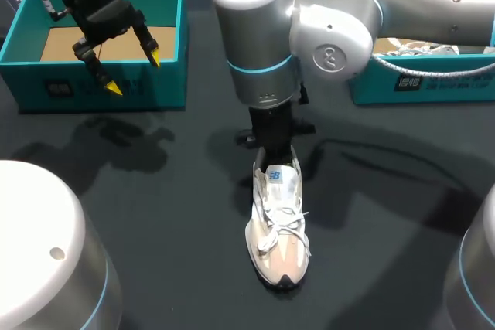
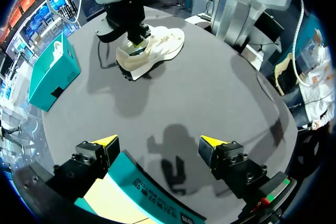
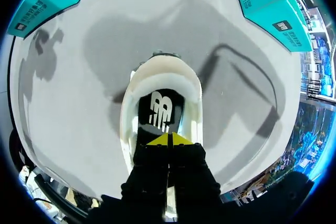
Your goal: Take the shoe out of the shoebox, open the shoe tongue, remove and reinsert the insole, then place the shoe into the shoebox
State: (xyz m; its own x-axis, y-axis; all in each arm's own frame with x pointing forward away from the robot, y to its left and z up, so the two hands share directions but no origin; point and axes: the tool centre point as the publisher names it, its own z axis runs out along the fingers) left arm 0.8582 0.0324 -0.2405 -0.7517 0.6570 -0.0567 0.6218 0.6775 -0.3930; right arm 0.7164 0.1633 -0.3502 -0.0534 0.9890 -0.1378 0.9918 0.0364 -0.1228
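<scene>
Our pale cream and white lace-up sneaker (image 1: 278, 229) stands upright on its sole near the middle of the dark grey table (image 1: 155, 214), outside both boxes. Its toe points toward the near edge and its heel sits under our right arm. Our right gripper (image 3: 169, 140) comes straight down into the sneaker's opening at the heel end. Its two yellow tips are pressed together with no gap, just over the black insole (image 3: 160, 111) that lies inside the shoe. We cannot tell whether anything thin is pinched between them, or whether they touch the insole. The laces are tied across the front of the sneaker, ahead of the gripper. Our left gripper (image 1: 134, 72) hangs well apart from the sneaker, above the near wall of the teal cardboard shoebox (image 1: 166, 5) at the far left. Its fingers are spread wide and have hold of nothing; the box's brown floor shows beneath them. A second teal box (image 1: 433, 83) sits at the far right, behind our right arm, with something white inside.
</scene>
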